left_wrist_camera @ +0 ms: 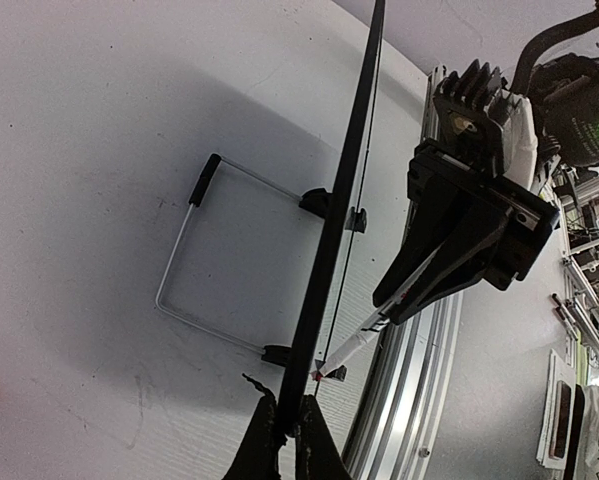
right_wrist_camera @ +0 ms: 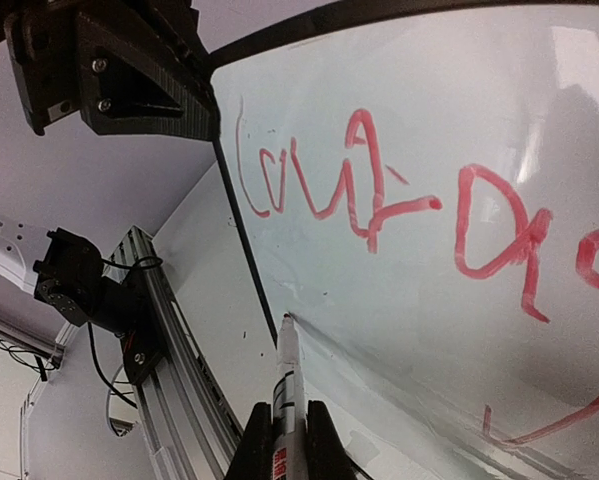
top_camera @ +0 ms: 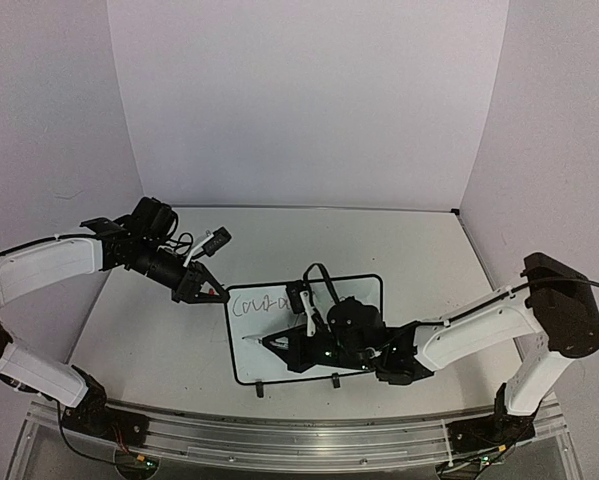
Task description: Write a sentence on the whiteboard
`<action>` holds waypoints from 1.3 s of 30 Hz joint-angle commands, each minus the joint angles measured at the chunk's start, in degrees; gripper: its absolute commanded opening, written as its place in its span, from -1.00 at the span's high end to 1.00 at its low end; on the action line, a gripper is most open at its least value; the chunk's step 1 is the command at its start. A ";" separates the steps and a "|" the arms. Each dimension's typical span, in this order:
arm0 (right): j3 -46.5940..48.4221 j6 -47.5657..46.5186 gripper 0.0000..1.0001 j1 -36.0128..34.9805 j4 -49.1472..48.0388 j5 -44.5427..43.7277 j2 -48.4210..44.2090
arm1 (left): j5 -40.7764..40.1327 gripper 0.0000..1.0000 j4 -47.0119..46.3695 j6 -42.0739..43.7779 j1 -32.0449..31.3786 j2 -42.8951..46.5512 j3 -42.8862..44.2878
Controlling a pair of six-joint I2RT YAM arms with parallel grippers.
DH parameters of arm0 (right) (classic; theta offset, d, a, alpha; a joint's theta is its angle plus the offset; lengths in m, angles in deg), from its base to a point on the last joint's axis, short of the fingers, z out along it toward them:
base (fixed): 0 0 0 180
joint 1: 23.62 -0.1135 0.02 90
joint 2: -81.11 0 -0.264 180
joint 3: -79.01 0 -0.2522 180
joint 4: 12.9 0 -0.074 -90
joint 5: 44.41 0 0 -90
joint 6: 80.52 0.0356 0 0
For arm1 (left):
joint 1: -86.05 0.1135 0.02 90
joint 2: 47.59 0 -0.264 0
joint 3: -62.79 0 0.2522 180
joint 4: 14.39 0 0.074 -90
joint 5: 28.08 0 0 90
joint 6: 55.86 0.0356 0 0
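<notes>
The whiteboard [top_camera: 364, 292] is propped up tilted in the middle of the table. One line of the sentence [top_camera: 259, 303] runs along its top left; in the right wrist view the sentence [right_wrist_camera: 379, 190] is red cursive. My left gripper [top_camera: 214, 292] is shut on the board's top-left edge, which shows edge-on between its fingers in the left wrist view [left_wrist_camera: 289, 435]. My right gripper [top_camera: 277, 343] is shut on a white marker [right_wrist_camera: 287, 380]. The marker's tip touches the whiteboard [right_wrist_camera: 429, 330] low down near its left border, below the writing.
A wire stand [left_wrist_camera: 194, 270] props the board from behind. Two black clips [top_camera: 260, 388] sit on its near edge. An aluminium rail [top_camera: 299, 440] runs along the table's near edge. White walls close the back and both sides.
</notes>
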 commanded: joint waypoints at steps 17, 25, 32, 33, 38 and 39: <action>-0.82 3.84 1.00 -2.00 2.68 -1.36 2.13 | -3.90 1.00 0.64 0.68 -1.12 -1.00 0.58; -0.20 4.02 1.00 -2.29 4.70 -1.23 2.08 | -3.84 1.00 0.64 0.66 -1.19 -1.19 0.61; -0.61 4.03 1.00 -2.32 1.75 -2.57 1.78 | -3.85 1.00 0.64 0.76 -1.21 -1.09 0.57; -0.66 4.27 1.00 -2.35 0.80 -2.44 2.00 | -3.84 1.00 0.63 0.75 -1.21 -1.16 0.61; -0.41 4.63 1.00 -2.45 -3.49 -2.21 3.27 | -3.84 1.00 0.62 0.74 -1.21 -1.05 0.61; -0.39 4.70 1.00 -2.47 -3.64 -2.40 3.28 | -3.84 1.00 0.62 0.76 -1.20 -1.02 0.61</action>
